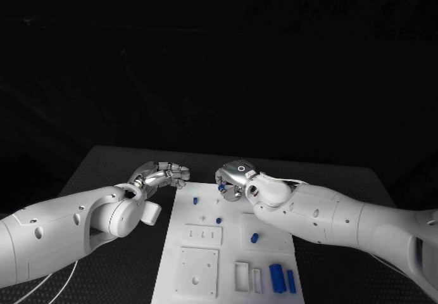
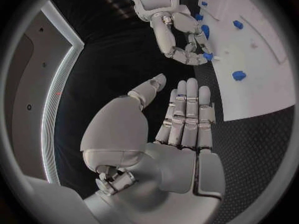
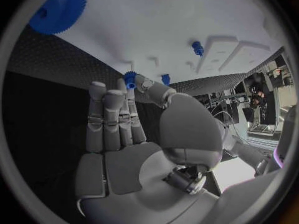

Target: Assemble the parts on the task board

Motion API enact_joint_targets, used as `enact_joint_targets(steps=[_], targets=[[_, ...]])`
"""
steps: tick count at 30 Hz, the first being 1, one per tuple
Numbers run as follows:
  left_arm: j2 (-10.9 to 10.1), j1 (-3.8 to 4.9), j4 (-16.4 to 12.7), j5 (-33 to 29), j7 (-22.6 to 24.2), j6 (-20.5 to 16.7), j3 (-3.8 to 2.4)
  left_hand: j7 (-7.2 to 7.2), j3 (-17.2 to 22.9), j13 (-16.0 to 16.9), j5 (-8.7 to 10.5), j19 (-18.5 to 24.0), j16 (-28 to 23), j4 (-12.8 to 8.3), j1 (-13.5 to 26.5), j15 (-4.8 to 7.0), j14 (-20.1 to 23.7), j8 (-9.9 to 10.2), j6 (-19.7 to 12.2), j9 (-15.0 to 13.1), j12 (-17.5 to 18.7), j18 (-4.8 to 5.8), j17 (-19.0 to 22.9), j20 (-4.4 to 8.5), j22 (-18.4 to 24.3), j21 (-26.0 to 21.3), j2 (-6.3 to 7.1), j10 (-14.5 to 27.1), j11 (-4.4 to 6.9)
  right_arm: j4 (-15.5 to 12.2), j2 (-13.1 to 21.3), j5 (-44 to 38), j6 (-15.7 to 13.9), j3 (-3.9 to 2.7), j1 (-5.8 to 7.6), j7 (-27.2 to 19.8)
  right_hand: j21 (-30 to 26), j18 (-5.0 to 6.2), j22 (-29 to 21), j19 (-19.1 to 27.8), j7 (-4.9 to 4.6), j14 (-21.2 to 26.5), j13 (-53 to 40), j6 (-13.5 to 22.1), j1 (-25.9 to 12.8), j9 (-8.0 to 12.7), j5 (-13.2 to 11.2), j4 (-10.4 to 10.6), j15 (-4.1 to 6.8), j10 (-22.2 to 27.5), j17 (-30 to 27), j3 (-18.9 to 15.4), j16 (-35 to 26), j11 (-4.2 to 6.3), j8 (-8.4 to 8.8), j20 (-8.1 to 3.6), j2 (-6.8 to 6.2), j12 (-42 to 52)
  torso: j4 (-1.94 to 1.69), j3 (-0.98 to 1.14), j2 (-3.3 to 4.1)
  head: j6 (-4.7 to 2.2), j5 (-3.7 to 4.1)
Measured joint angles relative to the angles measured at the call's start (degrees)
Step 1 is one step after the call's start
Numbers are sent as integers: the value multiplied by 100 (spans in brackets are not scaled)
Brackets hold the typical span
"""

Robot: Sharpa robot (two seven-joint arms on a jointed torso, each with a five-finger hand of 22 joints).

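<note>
Pinching a small blue part [image 3: 129, 79] between its thumb and one finger, the right hand [image 1: 235, 179] sits just below the middle of the head view, over the far end of the white task board [image 1: 183, 221]. In the right wrist view the held part looks like a tiny toothed wheel at the fingers [image 3: 111, 115], and the other fingers stand straight up side by side.

The left hand [image 1: 162, 175] sits left of the middle of the head view, just beside the board's far left corner, over the black counter [image 1: 109, 168]. In the left wrist view its fingers [image 2: 187, 112] are stretched out flat and close together, with the thumb off to one side. It holds nothing. The two hands are near each other but do not touch.

The board runs from the middle of the head view down to the bottom edge. More blue parts lie on it. One small peg [image 1: 195, 201] is near the top left of the board. Another [image 1: 219, 220] is a little lower. A blue piece [image 1: 254, 238] lies near the board's right side. Two longer blue pieces [image 1: 276, 277] lie side by side at the lower right of the board. A big blue toothed wheel [image 3: 57, 9] shows at the upper left of the right wrist view.
</note>
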State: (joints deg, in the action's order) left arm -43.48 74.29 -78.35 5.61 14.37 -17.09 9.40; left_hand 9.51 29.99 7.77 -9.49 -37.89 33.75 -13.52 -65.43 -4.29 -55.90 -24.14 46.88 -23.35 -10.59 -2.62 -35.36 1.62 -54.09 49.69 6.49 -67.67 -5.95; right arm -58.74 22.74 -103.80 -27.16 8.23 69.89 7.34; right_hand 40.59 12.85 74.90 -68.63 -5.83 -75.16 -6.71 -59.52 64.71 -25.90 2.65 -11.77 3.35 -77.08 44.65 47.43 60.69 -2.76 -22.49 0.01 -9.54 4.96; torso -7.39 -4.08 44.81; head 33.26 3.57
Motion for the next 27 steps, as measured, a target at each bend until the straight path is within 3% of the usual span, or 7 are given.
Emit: enact_joint_targets(steps=[9, 27], targets=[[-13, 50, -20, 1, -4, 0, 0, 0, 0, 0, 0, 0, 0, 0, 0, 0, 0, 0, 0, 0, 0, 0, 0, 0, 0, 0, 0, 0, 0, 31, -37, -19, 10, 1, -15, 4, 0, -4, 0, -2, -1, 2, 2, 2, -23, -5, 0, 1, 2, 1, 0, 1, 0, 0, 10, -24, -23, -11, 2, -7, 20, 18, -30], [0, 57, -18, 3, -28, -1, 0, 0, 0, 0, 0, 0, 0, 0, 0, 0, 0, 0, 0, 0, 22, 1, 5, 0, -3, 0, 0, 0, 0, 129, -116, -17, 43, -3, -45, 4, 21, -8, 5, -2, 6, 14, -3, -4, -43, -1, -5, 0, 14, 3, 0, 1, 23, 2, -8, -22, -43, -16, 11, -13, 27, 81, -93]])
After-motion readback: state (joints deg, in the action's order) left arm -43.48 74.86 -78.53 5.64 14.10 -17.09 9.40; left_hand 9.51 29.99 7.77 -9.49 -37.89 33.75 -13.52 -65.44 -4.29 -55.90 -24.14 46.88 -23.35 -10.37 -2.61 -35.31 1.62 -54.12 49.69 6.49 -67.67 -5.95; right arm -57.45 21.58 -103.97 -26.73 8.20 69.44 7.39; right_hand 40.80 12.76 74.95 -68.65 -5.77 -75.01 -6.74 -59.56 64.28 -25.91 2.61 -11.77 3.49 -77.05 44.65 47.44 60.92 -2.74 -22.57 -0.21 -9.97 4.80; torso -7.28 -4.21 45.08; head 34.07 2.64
